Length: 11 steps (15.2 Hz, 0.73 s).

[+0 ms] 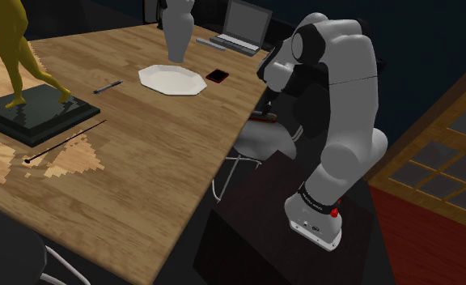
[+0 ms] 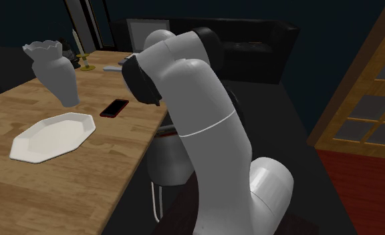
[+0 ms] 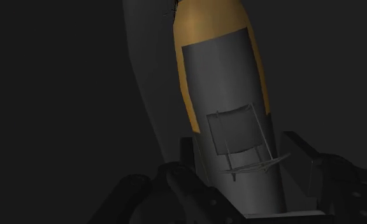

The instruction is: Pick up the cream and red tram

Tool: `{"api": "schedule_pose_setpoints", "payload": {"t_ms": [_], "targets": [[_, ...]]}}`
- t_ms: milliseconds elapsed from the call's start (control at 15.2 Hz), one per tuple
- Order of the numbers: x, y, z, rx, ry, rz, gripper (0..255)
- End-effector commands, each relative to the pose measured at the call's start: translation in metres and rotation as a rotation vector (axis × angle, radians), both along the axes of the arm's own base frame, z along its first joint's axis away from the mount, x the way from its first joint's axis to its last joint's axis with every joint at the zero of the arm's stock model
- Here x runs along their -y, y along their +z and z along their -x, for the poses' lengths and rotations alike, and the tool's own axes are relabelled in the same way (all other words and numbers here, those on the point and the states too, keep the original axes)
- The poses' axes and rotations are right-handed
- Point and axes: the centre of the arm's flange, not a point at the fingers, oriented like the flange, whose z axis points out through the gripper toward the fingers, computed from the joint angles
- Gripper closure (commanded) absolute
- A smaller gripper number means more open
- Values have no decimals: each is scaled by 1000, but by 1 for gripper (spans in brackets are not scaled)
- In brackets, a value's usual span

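A: Begin nearest the robot. What stands there?

B: The dark stand [image 1: 252, 206], with the white arm [image 1: 345, 89] folded above it. A grey chair [image 1: 264, 144] sits at the edge of the wooden table [image 1: 158, 170]. All of that is on the arm's side of the white plate [image 1: 171, 78].

A: And the gripper?

B: Whether it is spread or clenched I cannot tell. The wrist view is dim and looks along a long tan-edged shape [image 3: 220, 83] with a grey middle, which I cannot name.

A: What lies around the plate?

B: A black phone [image 1: 217, 76] with a red rim lies flat just beside it, towards the arm. A pen [image 1: 108, 86] lies near the plate on the shoulder view's left. Farther that way a golden statue [image 1: 19, 57] stands on a dark slab [image 1: 37, 113] — well apart from the plate.

A: And beyond the plate?

B: A grey vase [image 1: 177, 32] stands upright just behind it. Past the vase there is an open laptop [image 1: 243, 28], and a small candlestick [image 2: 85, 63] also stands beyond the vase.

A: The tram?

B: Where it is — I cannot tell.
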Motion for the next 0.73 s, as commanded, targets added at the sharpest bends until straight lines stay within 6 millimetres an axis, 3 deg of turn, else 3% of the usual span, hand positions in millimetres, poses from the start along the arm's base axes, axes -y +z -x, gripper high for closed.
{"api": "schedule_pose_setpoints", "payload": {"t_ms": [0, 198, 264, 660], "targets": [[-28, 1, -26, 19, 55, 1, 255], [-29, 10, -19, 18, 55, 2, 255], [-23, -17, -18, 21, 55, 0, 255], [-23, 15, -18, 21, 55, 0, 255]]}}
